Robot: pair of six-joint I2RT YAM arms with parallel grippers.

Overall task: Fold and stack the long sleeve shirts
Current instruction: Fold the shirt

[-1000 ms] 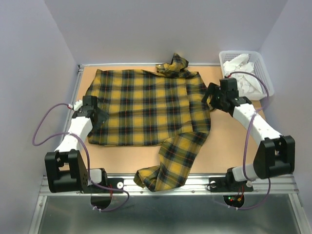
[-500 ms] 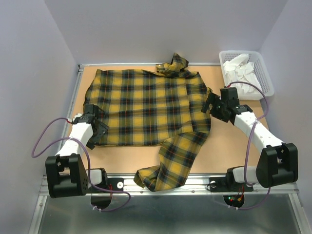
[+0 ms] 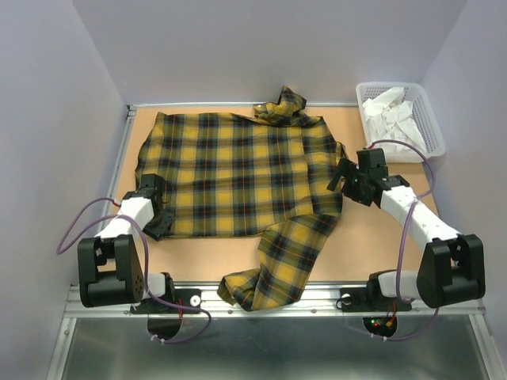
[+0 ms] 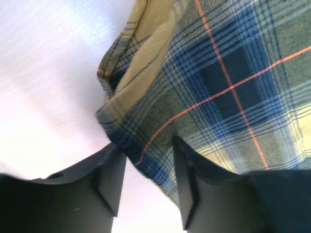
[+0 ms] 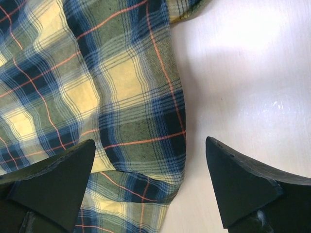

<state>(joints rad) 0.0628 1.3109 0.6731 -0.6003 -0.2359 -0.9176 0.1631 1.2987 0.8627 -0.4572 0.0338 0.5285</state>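
Observation:
One long sleeve shirt (image 3: 238,174), yellow and dark plaid, lies spread flat on the tan table. Its collar (image 3: 283,107) is at the right edge, and one sleeve (image 3: 277,261) trails to the near rail. My left gripper (image 3: 162,223) is down at the shirt's near-left corner. In the left wrist view its fingers (image 4: 147,143) are half closed astride the shirt's hem (image 4: 146,160), with bare table still showing between them. My right gripper (image 3: 341,176) hovers wide open over the shirt's right edge. The right wrist view shows plaid cloth (image 5: 121,97) under that gripper (image 5: 149,141), with nothing gripped.
A white basket (image 3: 432,131) holding white cloths (image 3: 392,111) stands at the far right corner. Purple walls close in three sides. A metal rail (image 3: 317,299) runs along the near edge, and the sleeve end drapes over it.
My left gripper has slid toward me along the shirt's left edge to its near corner, and its jaws have narrowed. The right gripper shifted slightly nearer and stayed open.

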